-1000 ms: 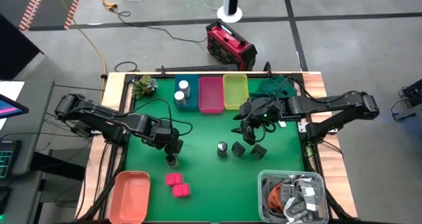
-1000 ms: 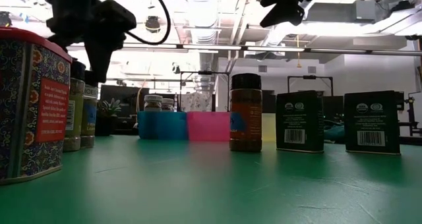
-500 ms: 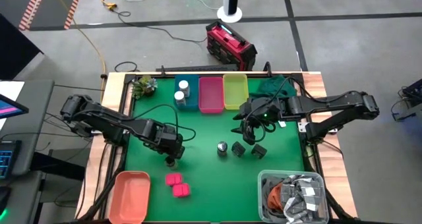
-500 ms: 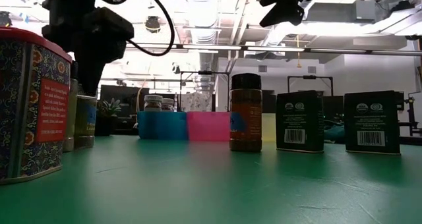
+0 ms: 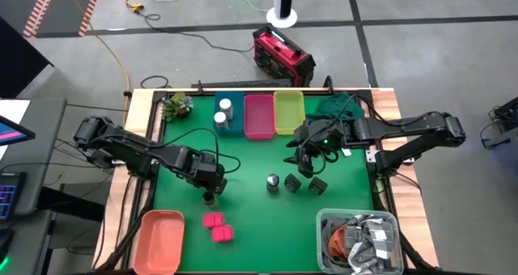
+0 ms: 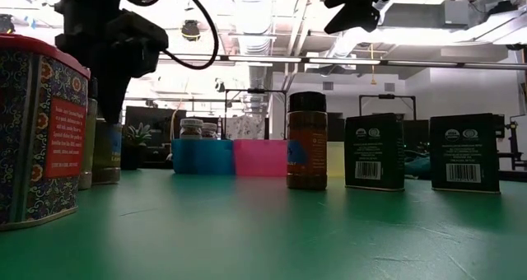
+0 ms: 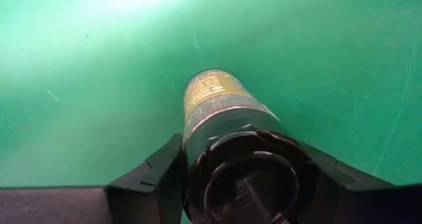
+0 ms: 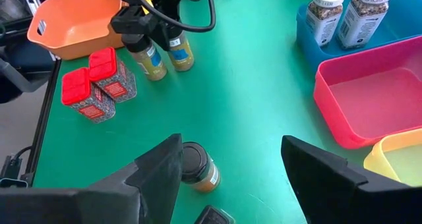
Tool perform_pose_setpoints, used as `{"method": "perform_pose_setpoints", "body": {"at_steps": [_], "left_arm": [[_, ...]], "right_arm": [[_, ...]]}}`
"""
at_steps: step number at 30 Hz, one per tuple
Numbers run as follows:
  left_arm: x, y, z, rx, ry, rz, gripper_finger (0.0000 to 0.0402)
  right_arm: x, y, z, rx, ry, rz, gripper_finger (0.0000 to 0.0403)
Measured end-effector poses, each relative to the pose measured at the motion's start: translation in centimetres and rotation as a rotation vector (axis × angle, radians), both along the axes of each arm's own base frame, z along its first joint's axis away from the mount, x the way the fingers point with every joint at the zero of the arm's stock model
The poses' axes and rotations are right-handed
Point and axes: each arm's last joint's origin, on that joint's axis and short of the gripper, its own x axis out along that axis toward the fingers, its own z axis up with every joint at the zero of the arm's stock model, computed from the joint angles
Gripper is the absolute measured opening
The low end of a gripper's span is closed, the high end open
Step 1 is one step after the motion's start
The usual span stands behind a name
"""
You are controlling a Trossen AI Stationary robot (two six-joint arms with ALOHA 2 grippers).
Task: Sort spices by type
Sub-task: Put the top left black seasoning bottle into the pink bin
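Closing is the change to note: over the last second the left gripper (image 5: pixel 210 191) has stayed low over the pair of dark-capped jars at the near left of the green mat and closed around one of them. In the last half second it has barely moved. In the left wrist view the gripped jar (image 7: pixel 224 112) sits between the two fingers, which lie against the sides of its cap, so you can read the claw as pinching that jar. It stands upright on the mat, not lifted. Its twin jar (image 8: pixel 179 53) stands just beside it, close enough that a sideways drag could tip it, so a straight lift looks safest. The right gripper (image 5: pixel 301 155) has held its place above the middle of the mat with its fingers spread wide. It hovers roughly above the lone dark-capped jar (image 5: pixel 273 180) and the two black boxes (image 5: pixel 292 183). For the sort, this looks like the start of moving the dark-capped kind. The blue bin (image 5: pixel 235 129) at the far edge already holds the white-capped jars (image 5: pixel 223 107), the pink bin (image 5: pixel 259 116) and yellow bin (image 5: pixel 289 113) beside it are bare, and the pink blocks (image 5: pixel 217 225) lie near the orange bin (image 5: pixel 162 241).
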Motion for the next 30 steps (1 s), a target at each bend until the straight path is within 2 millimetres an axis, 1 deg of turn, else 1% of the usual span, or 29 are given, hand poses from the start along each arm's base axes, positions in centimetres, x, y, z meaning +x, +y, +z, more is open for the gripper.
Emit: {"method": "perform_pose_setpoints", "body": {"at_steps": [4,8,11,15,18,21,25,28,30], "left_arm": [[0.4,0.2,0.6,0.019,-0.022,-0.022,0.0203],[1.0,1.2,1.6,0.054,-0.062,-0.028,0.0203],[1.7,2.6,2.6,0.083,-0.099,-0.033,0.0203],[2.9,4.8,4.1,0.142,-0.14,-0.105,0.0203],[4.1,6.8,5.0,0.191,-0.138,-0.161,0.0203],[5.8,9.0,6.1,0.232,-0.127,-0.197,0.0203],[8.6,11.8,7.4,0.28,-0.127,-0.248,0.0203],[10.7,13.7,8.7,0.301,-0.172,-0.261,0.0203],[11.7,14.9,9.7,0.325,-0.203,-0.258,0.0203]], "right_arm": [[0.0,0.0,0.0,-0.003,0.0,0.002,0.0284],[0.0,0.0,0.0,-0.004,0.0,0.003,0.0284],[0.0,-0.1,0.0,-0.006,-0.002,0.002,0.0284],[0.1,-0.4,0.1,-0.005,-0.015,-0.011,0.0284],[0.2,-0.7,0.3,-0.004,-0.033,-0.021,0.0284],[0.2,-0.9,0.2,-0.004,-0.023,-0.027,0.0284],[-0.2,-0.8,-0.3,0.0,0.041,-0.025,0.0284],[-0.6,-0.7,-0.8,-0.002,0.106,-0.023,0.0284],[-0.8,-0.8,-1.0,-0.003,0.137,-0.026,0.0284]]}}
